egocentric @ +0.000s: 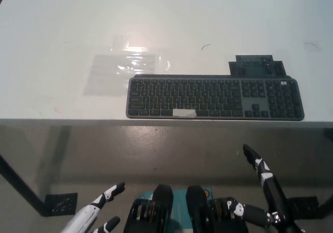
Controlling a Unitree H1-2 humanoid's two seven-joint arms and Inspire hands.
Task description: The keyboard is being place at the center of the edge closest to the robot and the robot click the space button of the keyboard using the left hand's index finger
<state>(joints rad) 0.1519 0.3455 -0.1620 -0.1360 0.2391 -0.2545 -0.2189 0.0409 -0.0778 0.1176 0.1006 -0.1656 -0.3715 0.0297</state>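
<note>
A dark grey keyboard [215, 98] lies along the near edge of the white table [62, 25], a little right of centre. A pale strip of tape [184, 113] marks its space bar. My white left hand [98, 212] hangs low at the lower left, below the table edge, fingers apart and holding nothing. My black right hand [260, 191] rests at the lower right, also below the table, open with one finger pointing up. Neither hand touches the keyboard.
A dark flat plate [256, 65] sticks out from behind the keyboard's far right side. A clear plastic sheet [124, 69] lies on the table left of the keyboard. A black table leg [21, 191] runs down at the lower left.
</note>
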